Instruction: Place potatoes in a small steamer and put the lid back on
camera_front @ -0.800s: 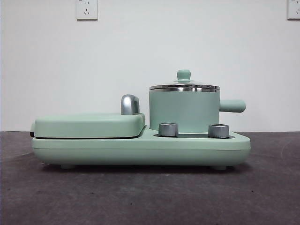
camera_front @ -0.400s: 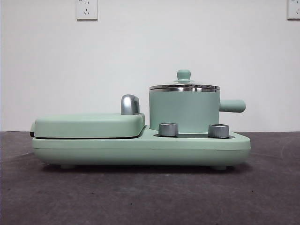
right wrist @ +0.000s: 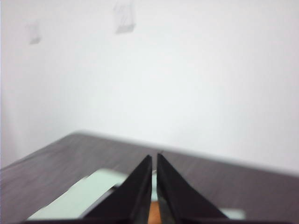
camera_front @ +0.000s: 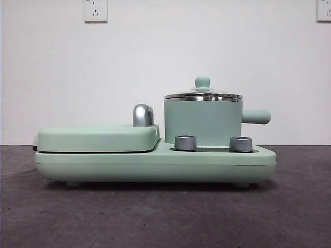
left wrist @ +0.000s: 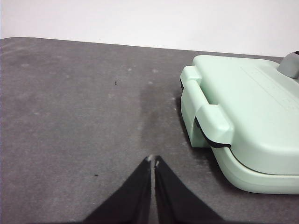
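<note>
From my seat the nearest thing is the dark grey table (camera_front: 155,217), matte and a bit scuffed, with nothing lying on the near stretch. On it sits the mint cooker base (camera_front: 155,164) with two steel dials (camera_front: 185,142) at its front. On the left of the base lies the flat griddle cover (camera_front: 98,137); on the right stands the steamer (camera_front: 202,123), handle pointing right, with the lid (camera_front: 202,95) seated on its rim.

Neither arm shows in the front view. The left gripper (left wrist: 153,162) hangs over bare table to the left of the cooker, jaws pressed together and holding nothing. The right gripper (right wrist: 154,158) has its jaws closed too; an orange sliver shows low between them (the potato (right wrist: 154,215), I'd guess, though the picture is too blurred to say whether it is gripped or just lies beyond).

My worry is that the lid has to come off first. Its knob is small, so a poor pinch could let the glass slip and bang the rim, or drag the pot off its seat.

Behind everything is a plain white wall with two sockets (camera_front: 95,10) high up.
</note>
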